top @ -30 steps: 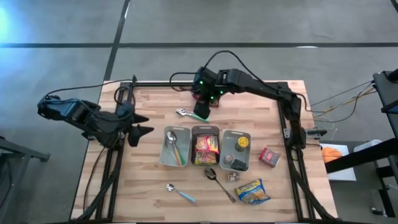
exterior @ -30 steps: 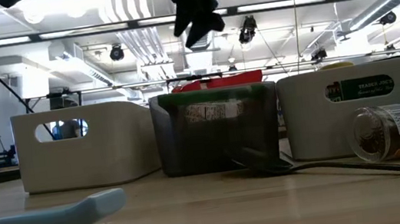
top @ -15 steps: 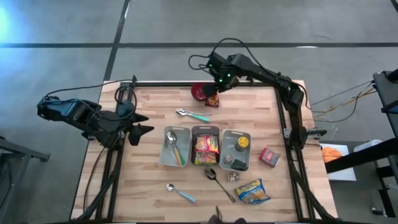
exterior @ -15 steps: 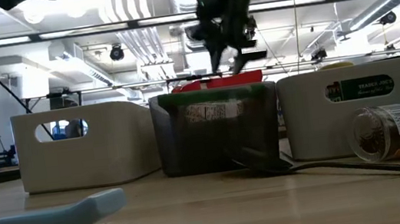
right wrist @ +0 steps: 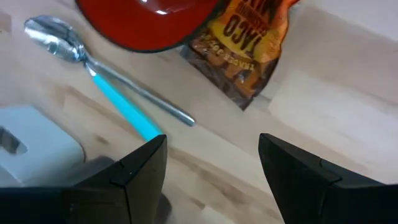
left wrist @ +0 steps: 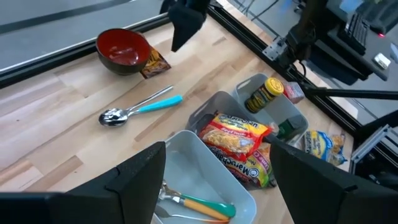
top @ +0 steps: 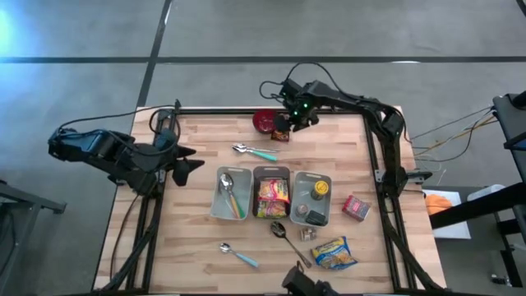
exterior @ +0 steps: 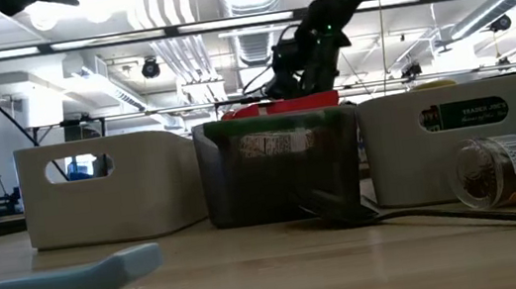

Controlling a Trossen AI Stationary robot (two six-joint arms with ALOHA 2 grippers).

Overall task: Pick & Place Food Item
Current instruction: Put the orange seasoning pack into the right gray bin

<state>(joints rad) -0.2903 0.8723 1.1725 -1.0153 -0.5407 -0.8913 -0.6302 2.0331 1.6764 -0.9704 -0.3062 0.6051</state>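
I see my right claw [top: 289,123] open and empty above the snack packet [right wrist: 247,46], which lies on the counter [top: 205,131] against the red bowl [top: 265,121]. My left claw [top: 187,163] waits open at the counter's left edge.

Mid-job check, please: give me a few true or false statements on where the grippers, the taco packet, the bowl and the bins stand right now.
1. The right gripper is open and holds nothing. True.
2. The taco seasoning packet lies inside the red bowl. False: it lies on the table, against the bowl's rim.
3. The ramen packet sits in the middle bin. True.
4. The left gripper is shut on a spoon. False: it is open and empty, off to the table's left side.
5. A teal-handled spoon lies on the table between the bowl and the bins. True.
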